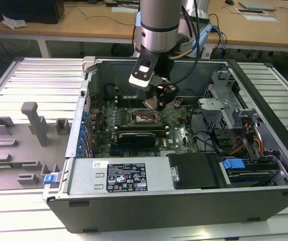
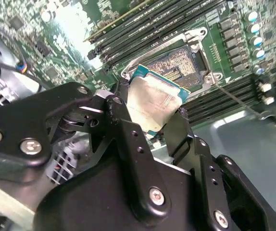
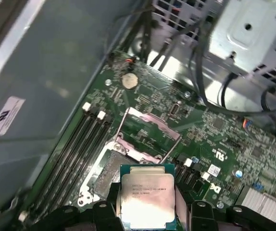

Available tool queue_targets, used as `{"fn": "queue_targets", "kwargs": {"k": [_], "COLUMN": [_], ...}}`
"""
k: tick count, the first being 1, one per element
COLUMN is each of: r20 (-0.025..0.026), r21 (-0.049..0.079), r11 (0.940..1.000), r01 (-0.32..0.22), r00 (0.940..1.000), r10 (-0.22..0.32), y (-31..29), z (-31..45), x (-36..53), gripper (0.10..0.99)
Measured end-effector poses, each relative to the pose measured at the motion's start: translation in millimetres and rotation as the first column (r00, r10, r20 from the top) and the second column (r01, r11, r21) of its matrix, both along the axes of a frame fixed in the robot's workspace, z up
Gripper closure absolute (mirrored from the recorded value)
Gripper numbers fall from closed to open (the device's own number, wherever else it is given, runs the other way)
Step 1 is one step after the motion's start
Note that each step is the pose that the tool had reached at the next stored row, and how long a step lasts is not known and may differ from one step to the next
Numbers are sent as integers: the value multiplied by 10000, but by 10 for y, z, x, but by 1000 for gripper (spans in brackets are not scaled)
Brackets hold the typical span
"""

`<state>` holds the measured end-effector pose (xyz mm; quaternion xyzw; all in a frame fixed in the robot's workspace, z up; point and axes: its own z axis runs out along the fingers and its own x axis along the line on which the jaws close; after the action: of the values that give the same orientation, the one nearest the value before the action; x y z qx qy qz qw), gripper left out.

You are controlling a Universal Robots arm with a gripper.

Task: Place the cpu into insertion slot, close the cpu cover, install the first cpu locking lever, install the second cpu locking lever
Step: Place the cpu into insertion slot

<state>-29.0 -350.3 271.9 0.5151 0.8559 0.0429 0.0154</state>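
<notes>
The gripper is closed on the cpu and holds it clear of the board, just above the insertion slot. In the exterior view the chip sits toward 12 to 1 o'clock of the slot. A black card lies at 6 o'clock of the slot and a drive cage at about 3 o'clock.

In both wrist views the two fingers pinch opposite edges of the cpu, leaving its metal top bare. The second wrist view shows the cpu tilted relative to the insertion slot, whose tan contact field is exposed. The cpu cover stands swung up and open beyond the insertion slot.

Handling judgement: the chip is likely light, thin and rigid, and its smooth metal lid offers little friction. The contact side and the socket's contact field are the fragile parts — neither tolerates scraping or an angled drop. The correct hold is on two opposite edges of the green substrate, as shown, never on the faces.
</notes>
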Motion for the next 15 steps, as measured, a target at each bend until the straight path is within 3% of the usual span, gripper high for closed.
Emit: {"fn": "queue_targets", "kwargs": {"k": [3,8,11,15], "r20": [0,-1,0,0], "r21": [0,0,1,0], "r11": [9979,9830,9676,9426], "r01": [647,1837,2523,3340], "r00": [9979,9830,9676,9426], "r10": [-647,-1837,-2523,-3340], "y": [0,0,0,0], "z": [-31,-87,-120,-169], "x": [0,0,0,0], "gripper": [545,545,545,545]}}
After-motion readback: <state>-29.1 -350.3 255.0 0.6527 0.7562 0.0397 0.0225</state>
